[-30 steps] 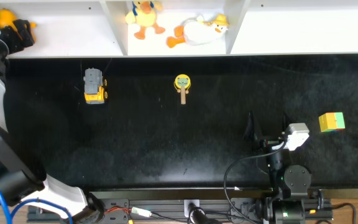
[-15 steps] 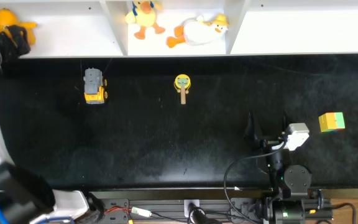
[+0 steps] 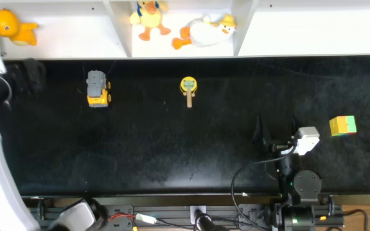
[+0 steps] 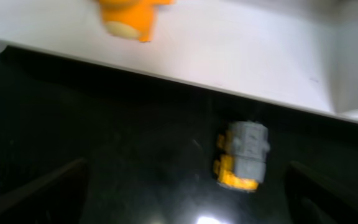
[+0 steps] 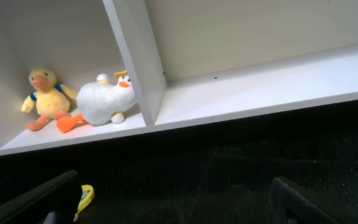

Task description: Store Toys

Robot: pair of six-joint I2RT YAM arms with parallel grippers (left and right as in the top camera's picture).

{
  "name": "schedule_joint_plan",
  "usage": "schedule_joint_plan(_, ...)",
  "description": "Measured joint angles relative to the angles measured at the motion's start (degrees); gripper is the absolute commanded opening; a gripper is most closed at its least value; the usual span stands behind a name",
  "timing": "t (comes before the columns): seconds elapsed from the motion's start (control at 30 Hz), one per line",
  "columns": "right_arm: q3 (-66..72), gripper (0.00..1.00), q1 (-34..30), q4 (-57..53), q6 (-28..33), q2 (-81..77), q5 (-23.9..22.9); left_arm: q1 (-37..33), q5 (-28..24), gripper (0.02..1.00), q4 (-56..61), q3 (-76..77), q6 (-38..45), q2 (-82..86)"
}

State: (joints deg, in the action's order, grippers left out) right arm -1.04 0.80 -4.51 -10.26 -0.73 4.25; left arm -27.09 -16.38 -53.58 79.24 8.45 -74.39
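The left pincer (image 4: 188, 164) hangs released, its fingers spread wide with nothing between them, over the black surface (image 3: 172, 147) close to the front edge of the white shelf (image 3: 300, 29). Just ahead of it and a little toward the right arm's side stands a grey and yellow toy truck (image 3: 97, 88) on the surface, apart from the fingers. Straight beyond the pincer, past the shelf's edge, an orange lizard figure sits in the leftmost compartment. Farther off toward the right arm lies a round yellow toy on a wooden stick (image 3: 189, 90), also near the shelf. The right pincer (image 3: 275, 125) sits low and close to its own base, likewise released and holding nothing (both fingers are well apart in its wrist view). Beside it on the outer side, near but not touching, rests a green and yellow block (image 3: 342, 126). Well ahead of it, in the shelf's middle compartment, a yellow duck plush (image 5: 45, 96) and a white bird plush (image 5: 104, 102) lie side by side, the white one nearer the divider.
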Motion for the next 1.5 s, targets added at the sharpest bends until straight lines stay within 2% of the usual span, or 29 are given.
schedule_joint_plan(0.13,0.0,0.996,0.0,0.0,0.0,0.0,0.0,4.9,0.6,0.996,-0.1,-4.9,0.6,7.7)
schedule_joint_plan(0.27,0.0,0.996,0.0,0.0,0.0,0.0,0.0,10.6,3.6,0.998,1.8,-12.8,0.5,12.4)
schedule_joint_plan(0.53,0.0,0.996,0.0,0.0,0.0,0.0,0.0,19.3,8.4,0.998,11.7,-25.4,-1.2,9.1)
schedule_joint_plan(1.13,0.0,0.993,0.0,0.0,0.0,0.0,0.0,19.6,9.4,0.998,26.4,-27.1,-3.6,-12.8)
schedule_joint_plan(1.5,0.0,0.996,0.0,0.0,0.0,0.0,0.0,19.6,9.4,0.998,32.6,-27.2,-3.6,-15.9)
